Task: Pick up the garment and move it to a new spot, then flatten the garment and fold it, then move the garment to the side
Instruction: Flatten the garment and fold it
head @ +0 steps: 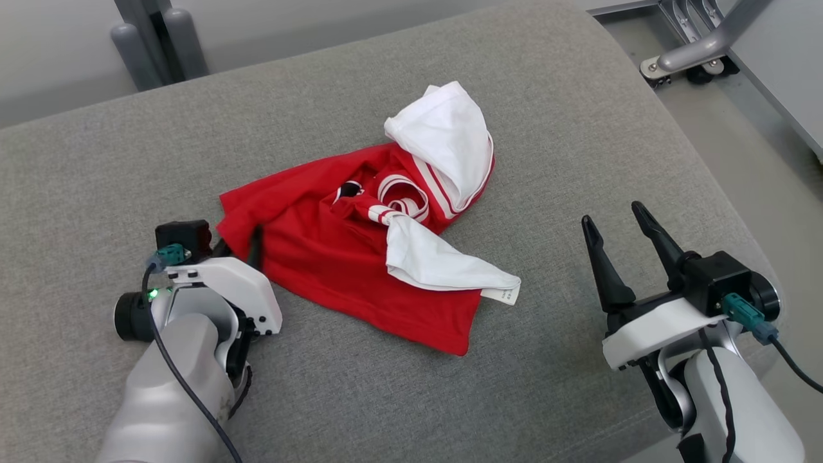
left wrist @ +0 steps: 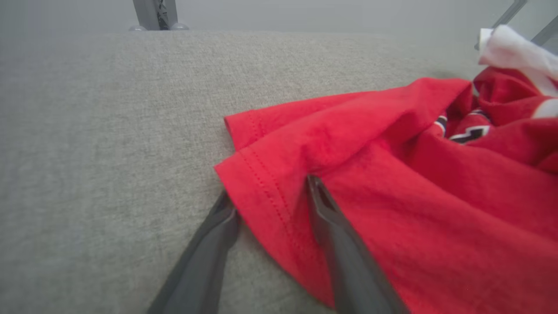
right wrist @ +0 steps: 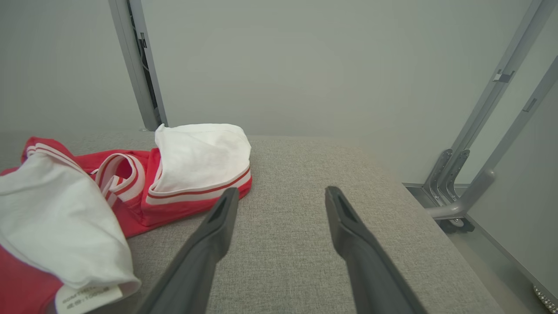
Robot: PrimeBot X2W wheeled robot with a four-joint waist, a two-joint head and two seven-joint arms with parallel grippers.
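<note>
Now the left hand (left wrist: 269, 189) — fingers apart around the edge of the red shirt (head: 334, 283) — should pinch both layers tight before lifting; the right hand (head: 611, 215) hangs wide apart.

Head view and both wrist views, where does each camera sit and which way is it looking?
Head view: on the head, looking down at the red and white shirt on the grey cushion; left gripper and right gripper show.
Left wrist view: low on the left wrist, facing the shirt's red hem; its two fingers straddle it.
Right wrist view: on the right wrist, facing across bare cushion past the shirt's white part; its two open fingers show.
Shared: all three see the shirt and cushion.
</note>
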